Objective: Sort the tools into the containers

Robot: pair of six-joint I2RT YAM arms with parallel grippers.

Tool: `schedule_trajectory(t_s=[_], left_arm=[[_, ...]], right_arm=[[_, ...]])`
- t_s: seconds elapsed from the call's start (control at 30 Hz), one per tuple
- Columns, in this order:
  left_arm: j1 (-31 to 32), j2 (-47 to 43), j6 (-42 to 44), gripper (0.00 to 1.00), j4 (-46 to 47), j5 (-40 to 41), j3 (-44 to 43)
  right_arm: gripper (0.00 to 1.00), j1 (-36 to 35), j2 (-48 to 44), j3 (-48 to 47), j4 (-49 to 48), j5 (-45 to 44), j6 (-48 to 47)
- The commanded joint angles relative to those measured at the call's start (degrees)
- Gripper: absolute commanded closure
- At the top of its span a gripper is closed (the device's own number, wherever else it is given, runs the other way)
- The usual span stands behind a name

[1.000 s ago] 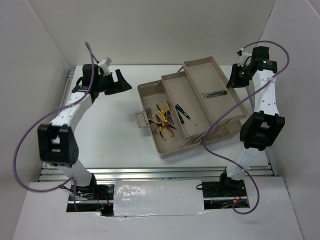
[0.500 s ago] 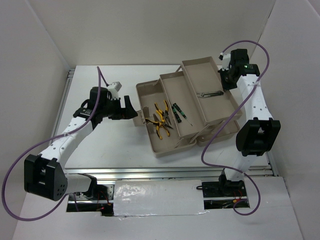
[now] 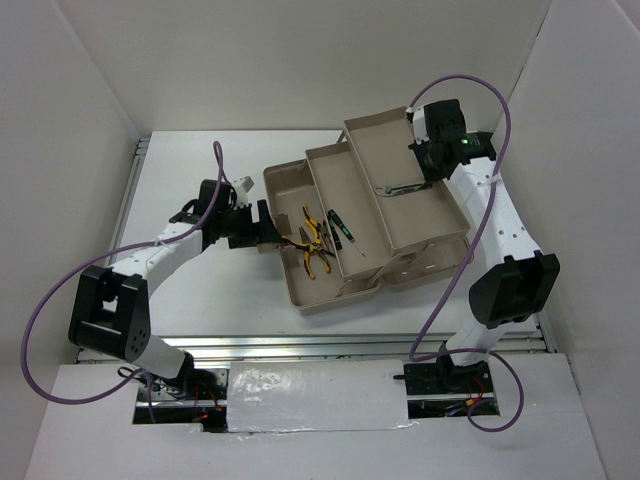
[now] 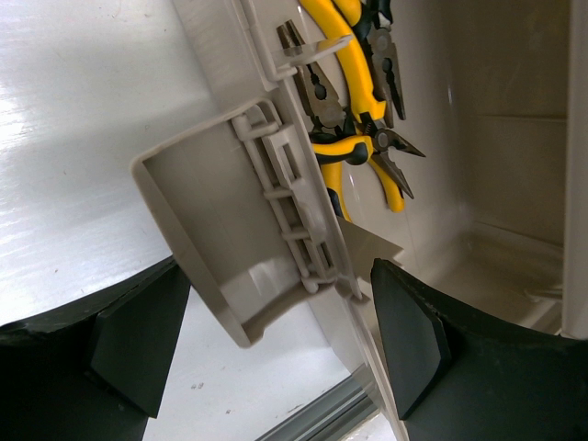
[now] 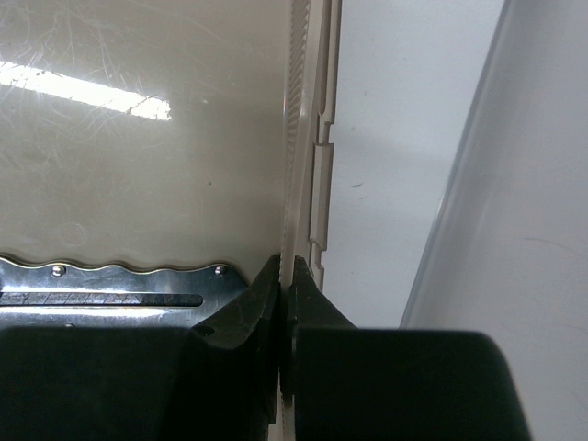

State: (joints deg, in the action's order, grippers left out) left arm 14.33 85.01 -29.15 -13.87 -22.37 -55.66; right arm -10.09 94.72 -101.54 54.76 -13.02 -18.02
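Toolbox tub (image 3: pixel 330 303) holds pliers (image 3: pixel 312 240); middle tray (image 3: pixel 350 190), screwdrivers (image 3: pixel 338 230); top tray (image 3: pixel 425 220), grey metal piece (image 3: pixel 400 187). My left jaws spread astride the latch (image 4: pixel 248 230); right jaws pinch top tray wall.

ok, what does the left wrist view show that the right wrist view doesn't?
Only left wrist: the yellow-handled pliers lying in the deep tub, and the hinged flap on the side of the toolbox, sitting between the wide-open fingers of the left end effector.
Only right wrist: the right end effector pinched shut on the tray wall, and the flat grey metal piece lying in that tray.
Both: beige toolbox plastic and the white table beside it.
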Motion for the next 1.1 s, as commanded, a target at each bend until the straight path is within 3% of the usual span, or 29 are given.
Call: schedule_trajectory(t_s=[0.0, 0.53, 0.83, 1.07], left_arm=[[1.3, 2.1, -1.3, 0.09, 4.9, -4.6, -3.4], [4.2, 3.6, -2.7, 0.10, 6.4, -5.0, -7.0], [4.4, 1.7, -4.0, 0.26, 8.8, -6.3, -7.2], [5.1, 2.9, -3.1, 0.26, 6.6, -3.8, -8.4]], right_arm=[[1.00, -3.7, -5.5, -0.8, -7.6, -6.7, -4.9], [1.00, -14.8, -6.8, 0.0, -15.4, -22.4, -15.4], [1.00, -12.9, -5.9, 1.2, -15.4, -23.4, -16.2], [1.00, -12.8, -5.5, 2.3, -17.1, -24.5, -17.9]])
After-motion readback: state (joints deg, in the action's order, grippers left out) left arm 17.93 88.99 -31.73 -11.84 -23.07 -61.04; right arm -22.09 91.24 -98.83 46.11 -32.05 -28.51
